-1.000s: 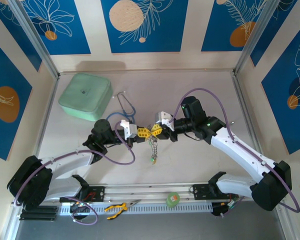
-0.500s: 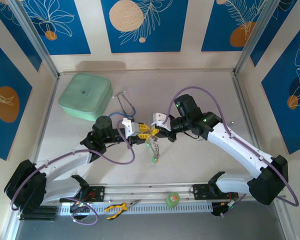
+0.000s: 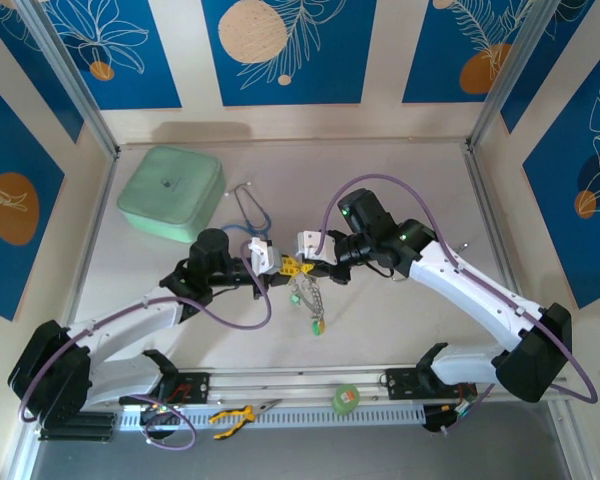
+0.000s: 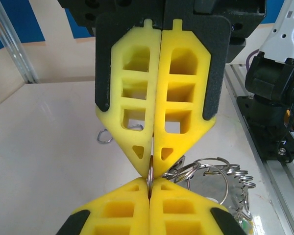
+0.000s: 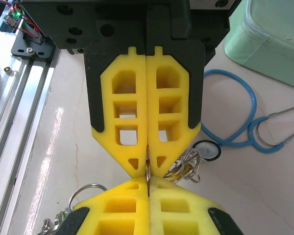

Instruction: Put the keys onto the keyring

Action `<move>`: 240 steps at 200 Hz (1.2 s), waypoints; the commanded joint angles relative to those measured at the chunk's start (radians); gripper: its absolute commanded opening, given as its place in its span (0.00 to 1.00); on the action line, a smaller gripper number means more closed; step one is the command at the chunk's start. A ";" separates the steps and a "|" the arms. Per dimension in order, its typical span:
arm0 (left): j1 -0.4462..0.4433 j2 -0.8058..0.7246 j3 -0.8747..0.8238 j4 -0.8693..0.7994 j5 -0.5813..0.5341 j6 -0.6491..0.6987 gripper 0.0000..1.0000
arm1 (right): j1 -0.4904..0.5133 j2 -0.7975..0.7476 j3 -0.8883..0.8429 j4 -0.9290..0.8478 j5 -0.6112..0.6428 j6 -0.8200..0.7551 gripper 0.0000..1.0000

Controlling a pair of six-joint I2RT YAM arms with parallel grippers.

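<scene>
Left wrist — keyring (image 4: 149, 177) nipped edge-on between closed jaws.

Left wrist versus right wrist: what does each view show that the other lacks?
Left wrist: a small wire clip on the table and a black arm base. Right wrist: the blue stethoscope and green case. Both: left gripper and right gripper shut tip to tip on the keyring, with loose rings beside.

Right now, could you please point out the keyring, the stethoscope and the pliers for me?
keyring (image 4: 149, 176): left wrist view, the thin ring's visible edge.
stethoscope (image 5: 208, 151): right wrist view, round chestpiece.
pliers (image 3: 232, 413): top view, yellow handles.
</scene>
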 commanded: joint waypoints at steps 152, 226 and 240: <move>-0.005 -0.013 -0.114 0.463 -0.005 -0.171 0.00 | -0.098 -0.141 -0.257 0.231 -0.182 0.185 0.42; -0.006 -0.011 -0.112 0.471 -0.003 -0.178 0.00 | -0.070 -0.133 -0.248 0.267 -0.172 0.191 0.37; -0.005 -0.012 -0.112 0.473 0.001 -0.181 0.00 | -0.070 -0.133 -0.248 0.272 -0.147 0.186 0.28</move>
